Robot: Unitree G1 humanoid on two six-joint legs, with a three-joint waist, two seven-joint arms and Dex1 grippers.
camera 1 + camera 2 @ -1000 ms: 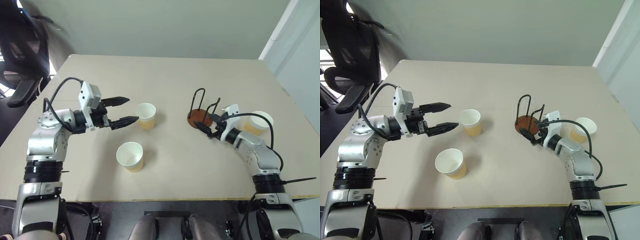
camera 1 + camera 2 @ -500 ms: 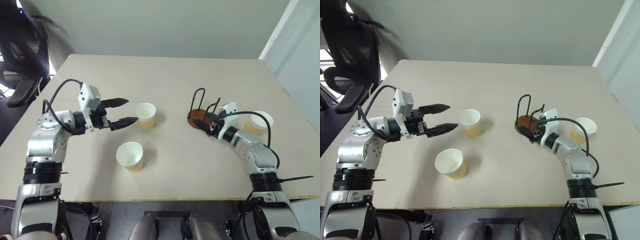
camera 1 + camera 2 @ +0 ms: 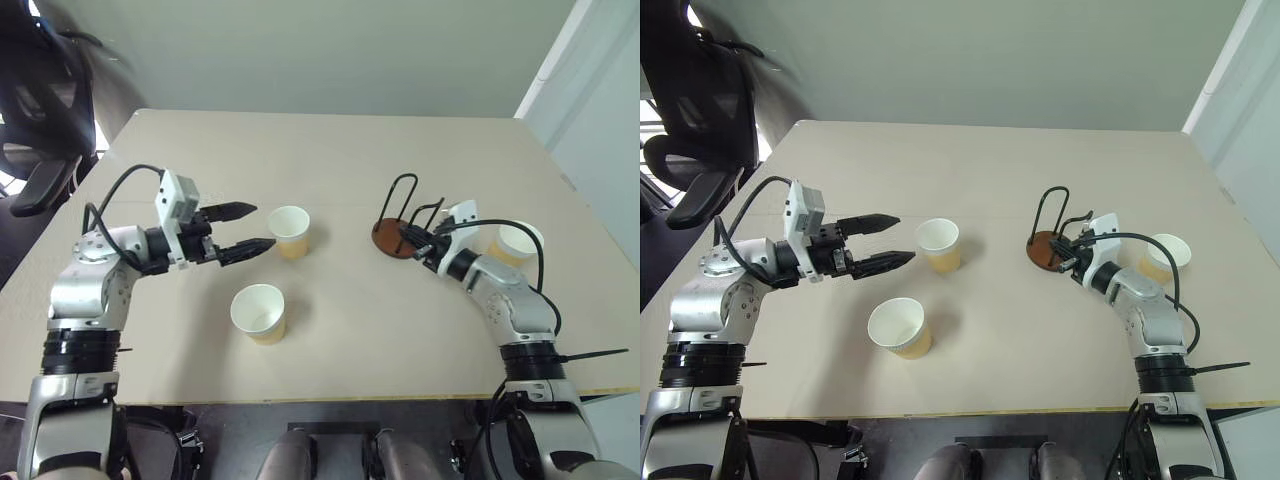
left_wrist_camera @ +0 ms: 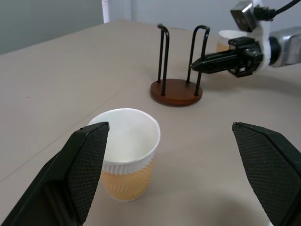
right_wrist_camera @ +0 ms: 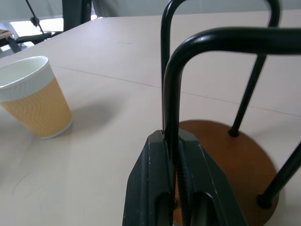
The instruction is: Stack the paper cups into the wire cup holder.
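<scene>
Tan paper, left of centre: two paper cups point(image 3: 290, 231) are standing upright on the table point(image 3: 330, 150), one in mid-frame, the other point(image 3: 259, 313) lower and nearer the front edge; neither is touching anything.
Left gripper point(image 3: 250, 227): sitting left of centre, pointing across at the mid-frame cup with its fingers spread wide and empty; in the left wrist view the cup point(image 4: 127, 160) is lying between the two black fingers point(image 4: 82, 165), not yet touched.
Wire cup holder point(image 3: 399, 224): standing right of centre, reddish-brown disc flat on the table, black loops upright, no cup in it.
Right gripper point(image 3: 410, 238): reaching in from the right, fingers clamped tight on one wire loop about halfway up; the right wrist view is showing the wire point(image 5: 175, 141) pinched between the pads.
Third cup point(image 3: 515, 242): sitting at far right, behind the right forearm, partly hidden.
Step in hand: I judge the right arm is gripping the holder to move it while the left is waiting open.
Next move calls for: shifting the holder with the right arm, then letting go of the loop, while the left stays open.
Changed since a second ago: the right fingers stood apart beside the loop, now they are shut on it; the left gripper is staying open near the cup.
</scene>
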